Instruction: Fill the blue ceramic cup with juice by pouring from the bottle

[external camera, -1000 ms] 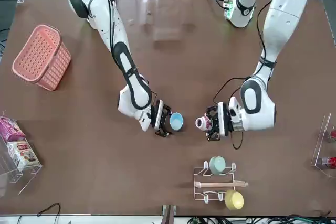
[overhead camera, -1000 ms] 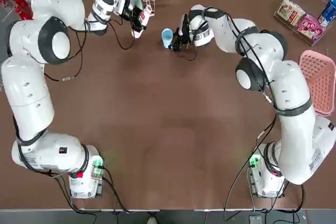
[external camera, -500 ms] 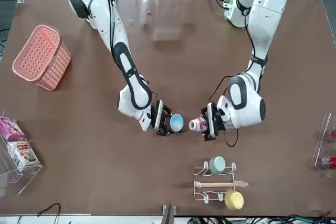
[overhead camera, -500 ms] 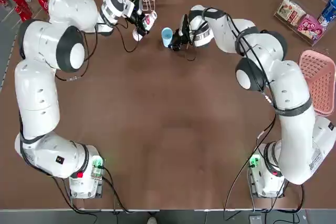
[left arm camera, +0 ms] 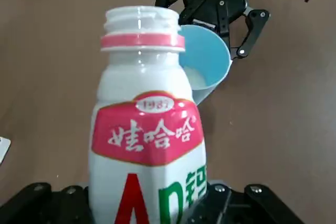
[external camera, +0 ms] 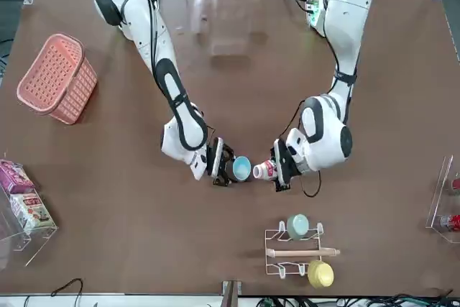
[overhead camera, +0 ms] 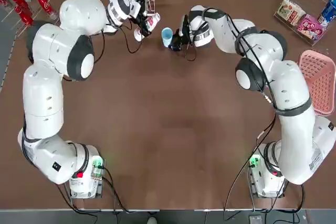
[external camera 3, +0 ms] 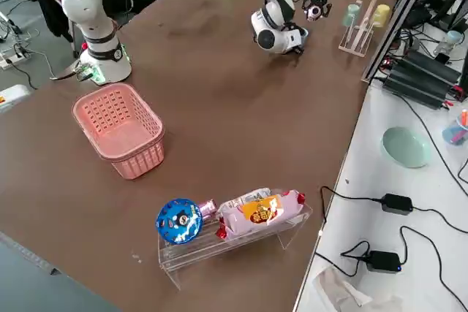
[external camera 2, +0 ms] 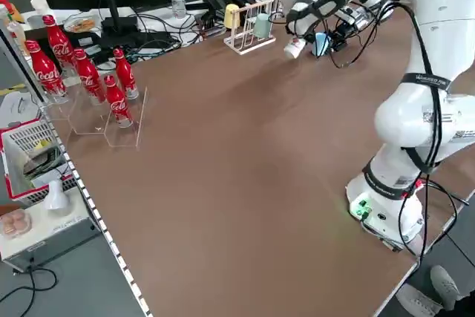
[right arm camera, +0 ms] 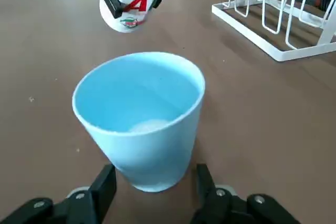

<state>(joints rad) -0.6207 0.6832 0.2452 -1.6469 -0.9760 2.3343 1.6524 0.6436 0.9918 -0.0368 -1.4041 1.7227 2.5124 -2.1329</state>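
Uncapped white bottle (left arm camera: 144,129), red-labelled

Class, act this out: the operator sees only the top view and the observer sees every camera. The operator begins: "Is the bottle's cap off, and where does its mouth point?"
Observer: The left wrist view shows the bottle with no cap. It is in the left gripper, with its open mouth towards the blue cup.
Operator: Anything in the cup?
Observer: The right wrist view shows only a pale patch at its bottom. I cannot tell if that is liquid.
Operator: Is the cup held?
Observer: Yes. The right gripper has its fingers on either side of the cup's base.
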